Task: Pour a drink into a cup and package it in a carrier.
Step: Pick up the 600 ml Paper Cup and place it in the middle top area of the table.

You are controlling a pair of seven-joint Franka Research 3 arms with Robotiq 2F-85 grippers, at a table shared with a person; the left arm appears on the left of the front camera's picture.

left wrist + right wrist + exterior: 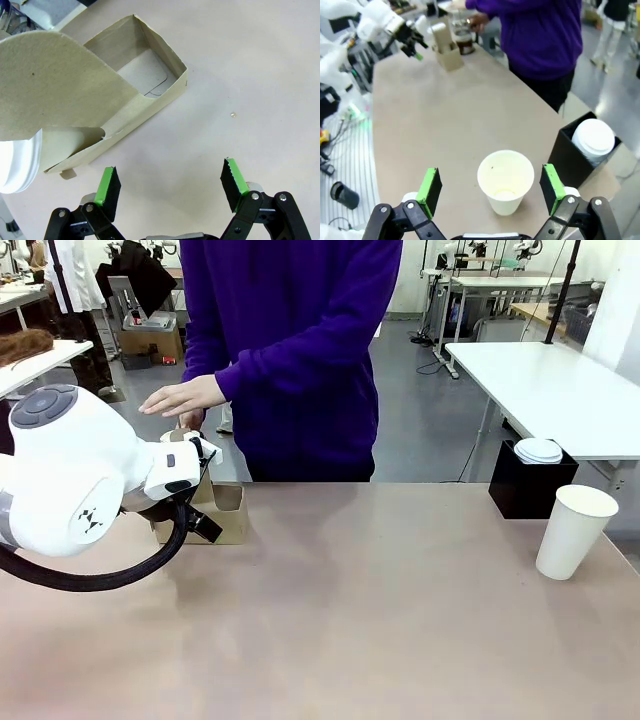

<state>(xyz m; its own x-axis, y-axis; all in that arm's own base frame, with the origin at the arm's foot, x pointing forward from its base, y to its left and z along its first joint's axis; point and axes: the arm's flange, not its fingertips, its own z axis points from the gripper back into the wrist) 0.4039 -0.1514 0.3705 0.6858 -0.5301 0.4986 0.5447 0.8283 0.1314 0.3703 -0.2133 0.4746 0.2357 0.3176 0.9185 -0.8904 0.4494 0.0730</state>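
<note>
Carrier [228, 512] is standing at the far left of the table [380, 600], with the left gripper [170, 171] hovering just beside it, jaws spread and gripping nothing; a person's hand [185, 398] is reaching above. At far right, the empty cup [577, 532] is standing upright near a black box [525, 490], and the right gripper [490, 174] is pointing toward it from a distance, jaws wide apart.

Spread gripper [170, 182] beside carrier [131, 95]
</note>
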